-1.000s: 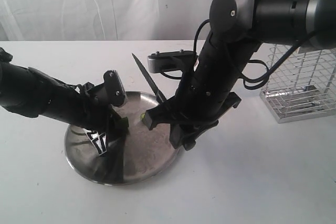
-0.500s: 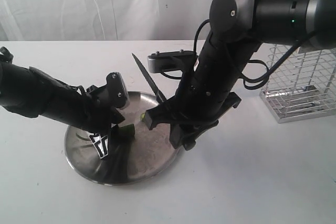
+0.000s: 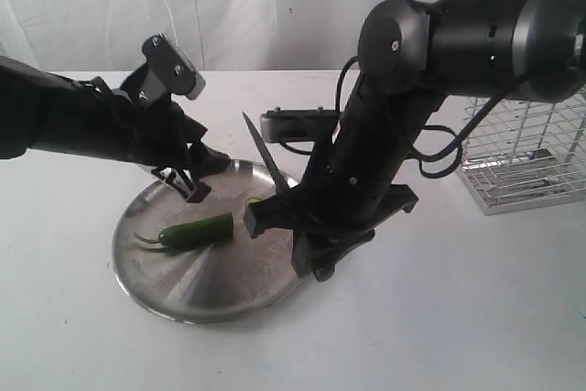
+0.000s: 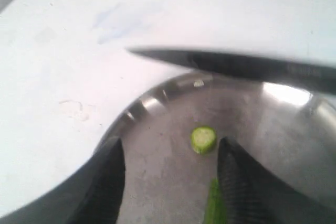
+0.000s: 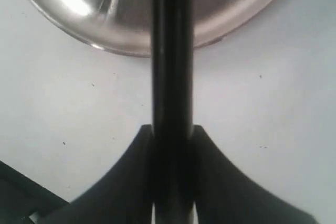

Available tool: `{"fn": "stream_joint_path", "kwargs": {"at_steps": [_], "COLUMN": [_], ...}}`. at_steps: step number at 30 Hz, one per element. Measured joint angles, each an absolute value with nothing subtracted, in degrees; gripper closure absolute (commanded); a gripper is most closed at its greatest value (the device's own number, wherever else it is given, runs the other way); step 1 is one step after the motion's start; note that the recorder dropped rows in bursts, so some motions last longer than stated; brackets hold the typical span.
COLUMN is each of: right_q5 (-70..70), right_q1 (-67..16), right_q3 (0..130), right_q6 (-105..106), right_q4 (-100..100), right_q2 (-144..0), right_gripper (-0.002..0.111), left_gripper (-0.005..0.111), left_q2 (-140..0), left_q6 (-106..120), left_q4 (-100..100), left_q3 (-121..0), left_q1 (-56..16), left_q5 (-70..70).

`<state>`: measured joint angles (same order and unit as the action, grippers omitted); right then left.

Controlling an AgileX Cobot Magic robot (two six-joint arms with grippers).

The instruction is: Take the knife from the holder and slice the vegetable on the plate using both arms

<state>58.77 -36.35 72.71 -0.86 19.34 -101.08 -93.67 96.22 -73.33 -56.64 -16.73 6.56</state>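
The green vegetable (image 3: 197, 231) lies on the steel plate (image 3: 165, 290), its stem pointing left. My left gripper (image 3: 197, 171) hangs open above the plate's far edge, apart from the vegetable. In the left wrist view the left gripper (image 4: 169, 148) is empty, with its fingers (image 4: 105, 182) apart above the plate (image 4: 157, 129). A small cut slice (image 4: 202, 139) and the vegetable's end (image 4: 212, 211) lie below. My right gripper (image 3: 284, 240) is shut on the knife (image 3: 265, 157), whose blade points up and back. Its handle (image 5: 172, 77) sits between the right gripper's (image 5: 172, 129) jaws.
The wire holder (image 3: 526, 157) stands on the white table at the right, behind the right arm. The knife blade (image 4: 236, 65) crosses just above the plate's far rim. The plate's rim (image 5: 131, 40) lies below the handle.
My left gripper has opened, let go of the vegetable and risen up and back to the left. The vegetable now lies in full view on the plate. The right arm has shifted slightly.
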Motion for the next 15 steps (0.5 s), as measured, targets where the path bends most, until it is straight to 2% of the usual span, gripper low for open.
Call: {"fn": "stream_joint_path", "kwargs": {"at_steps": [3, 9, 15], "right_q5": [56.5, 49.9, 49.4], "right_q1": [-39.0, -43.8, -44.4], "right_q3": [71.8, 71.5, 71.3], "right_q6": [-2.3, -7.7, -12.3], "right_q4": [19.9, 20.6, 19.8], "right_q2": [-102.3, -106.8, -109.6], "right_gripper": [0.108, 0.108, 0.108], "left_gripper": [0.106, 0.106, 0.106], "left_q2": [-92.9, -94.7, -98.8], "left_q6": [95.8, 95.1, 95.7], "left_q4": [-77.2, -81.6, -84.5], "left_q3": [-56.6, -56.6, -56.6], "left_q1": [-16.7, -16.7, -16.2], "left_q5": [4.0, 5.1, 8.5]}}
